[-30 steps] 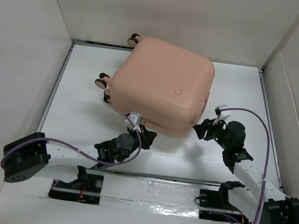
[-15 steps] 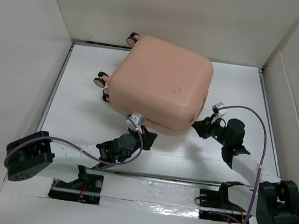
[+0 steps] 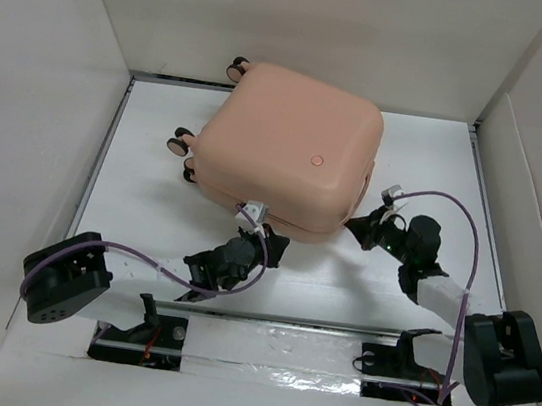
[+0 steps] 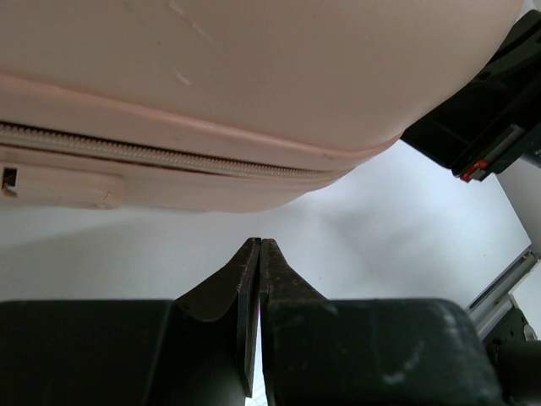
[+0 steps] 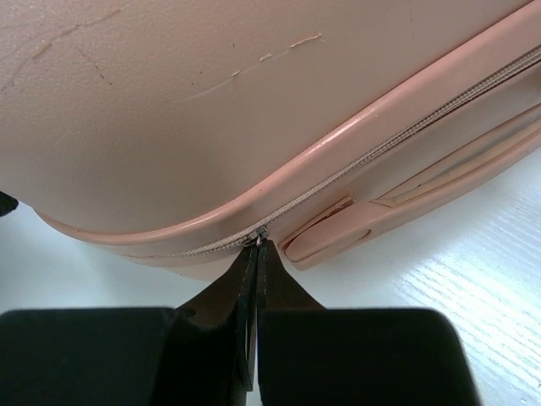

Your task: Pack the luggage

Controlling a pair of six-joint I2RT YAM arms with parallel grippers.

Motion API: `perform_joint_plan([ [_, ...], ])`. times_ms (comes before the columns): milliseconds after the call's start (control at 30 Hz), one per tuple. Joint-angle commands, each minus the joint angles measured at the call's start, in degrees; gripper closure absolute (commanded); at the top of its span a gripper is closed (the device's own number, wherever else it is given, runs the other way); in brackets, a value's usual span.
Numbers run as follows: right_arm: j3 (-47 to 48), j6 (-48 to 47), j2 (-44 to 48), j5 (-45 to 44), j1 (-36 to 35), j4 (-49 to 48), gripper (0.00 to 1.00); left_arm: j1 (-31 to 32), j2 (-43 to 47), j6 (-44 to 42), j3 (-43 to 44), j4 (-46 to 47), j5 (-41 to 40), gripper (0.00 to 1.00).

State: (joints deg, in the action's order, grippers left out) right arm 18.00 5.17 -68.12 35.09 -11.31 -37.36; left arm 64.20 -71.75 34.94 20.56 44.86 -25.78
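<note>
Since the luggage (image 3: 288, 150) lies zipped shut, shell up, at upper centre of the top view, its inside is hidden. Only the wheels (image 3: 181, 142) on its left & upper-left edges show. Both wrist views crop it to a slab of peach shell w/ the zip (image 4: 169, 156) running across.

The left end effector (image 3: 270, 246) sits by the case's lower edge, centre frame. Its fingers are clenched tip to tip over white worktop (image 3: 152, 186), just short of the shell.

The right end effector (image 3: 356, 230) is at the case's lower-right corner, also clenched. In its wrist view the tips meet right at a small metal zip pull (image 5: 260, 236); whether the pull is pinched is too small to tell. A moulded handle (image 5: 423, 194) lies just beside it, cut off at the right edge. The round logo dot (image 3: 317, 159) is too small to read.

White walls (image 3: 307, 16) box the worktop at back & sides. A shiny taped strip (image 3: 280, 354) runs along the bottom, btwn the arm bases.
</note>
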Motion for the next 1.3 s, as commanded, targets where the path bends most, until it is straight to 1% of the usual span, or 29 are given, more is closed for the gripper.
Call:
perform_joint_plan([
  [0,0.02,0.72,0.18,-0.63,-2.04,-7.11,1.00,-0.57,-1.63,-1.89,3.70,3.13,-1.29,1.00],
  [133,-1.91,4.57,3.07,-5.46,-5.73,-5.18,1.00,-2.68,-5.59,-3.64,6.60,4.52,-1.55,1.00],
  [233,-3.32,7.21,7.20,-10.63,-10.03,-0.27,1.00,-5.05,-7.88,-4.53,8.00,6.20,-1.30,1.00],
  [267,-4.02,7.75,8.25,-11.88,-13.09,2.71,1.00,-5.05,-8.32,-4.70,8.88,6.29,-0.86,1.00],
  [367,-4.99,10.38,12.91,-18.46,-18.11,9.30,1.00,-5.76,-9.46,-5.84,10.55,6.38,-1.64,1.00],
  [400,-5.69,11.87,15.18,-19.61,-21.70,10.63,1.00,-5.76,-10.07,-6.11,10.90,6.47,-1.90,1.00],
  [467,-6.13,13.28,17.31,-23.39,-25.41,13.27,1.00,-6.37,-10.69,-6.55,11.87,6.56,-2.26,1.00],
  [500,-6.22,13.72,18.27,-24.62,-29.08,16.41,1.00,-6.37,-11.48,-6.46,12.14,6.64,-2.17,1.00],
  [600,-5.61,15.39,20.13,-28.40,-34.38,19.78,1.00,-7.08,-12.45,-6.29,12.67,7.34,-1.12,1.00],
  [633,-4.65,16.53,19.35,-29.80,-37.87,20.05,1.00,-7.08,-12.63,-6.11,12.75,7.52,-0.68,1.00],
  [700,-3.24,17.76,17.41,-31.74,-41.76,18.30,1.00,-7.08,-13.07,-5.32,12.93,7.70,0.64,1.00],
  [733,-2.45,18.73,15.93,-34.45,-45.60,17.16,1.00,-7.08,-13.24,-4.97,12.93,8.22,1.25,1.00],
  [767,-0.18,19.00,12.08,-35.35,-47.21,15.93,1.00,-7.08,-13.33,-4.88,13.02,8.40,2.74,1.00],
  [833,2.82,19.87,7.15,-40.25,-49.85,12.42,1.00,-7.08,-13.42,-4.70,13.11,8.49,3.45,1.00],
  [867,6.31,19.88,4.51,-41.32,-51.78,11.10,1.00,-6.21,-13.42,-4.96,13.37,8.40,3.54,1.00],
  [900,8.26,20.05,-0.48,-42.55,-52.58,9.43,1.00,-5.67,-13.42,-5.32,13.63,8.14,3.46,1.00],
  [967,11.86,19.44,-4.72,-45.80,-54.07,7.49,1.00,-5.67,-13.25,-5.85,13.72,6.83,3.11,1.00],
  [1000,15.28,19.09,-8.05,-47.21,-54.60,7.39,1.00,-5.67,-12.29,-5.59,13.55,5.77,2.67,1.00],
  [1033,16.36,19.26,-9.21,-50.00,-55.13,6.87,1.00,-6.54,-11.41,-4.63,13.02,4.28,2.40,1.00],
  [1067,16.80,19.18,-10.01,-50.47,-55.13,4.17,1.00,-7.42,-10.18,-4.09,11.28,3.57,3.27,0.99],
  [1100,16.46,19.18,-10.54,-50.99,-55.13,3.01,1.00,-8.21,-7.04,-3.57,10.22,2.61,3.45,0.88],
  [1167,14.88,19.97,-10.46,-51.70,-55.13,1.08,1.00,-9.97,-2.55,-2.51,6.54,-1.61,3.02,0.70],
  [1200,13.83,20.14,-10.11,-51.62,-55.13,-0.94,1.00,-9.98,3.31,-1.90,5.21,-3.19,2.67,0.50],
  [1233,12.08,20.32,-9.58,-51.18,-55.13,-1.39,1.00,-10.76,6.32,-0.93,3.98,-7.12,2.23,0.44],
  [1267,11.45,20.58,-9.32,-51.00,-55.13,-1.31,1.00,-11.81,9.75,0.12,1.70,-9.07,0.92,0.40],
])
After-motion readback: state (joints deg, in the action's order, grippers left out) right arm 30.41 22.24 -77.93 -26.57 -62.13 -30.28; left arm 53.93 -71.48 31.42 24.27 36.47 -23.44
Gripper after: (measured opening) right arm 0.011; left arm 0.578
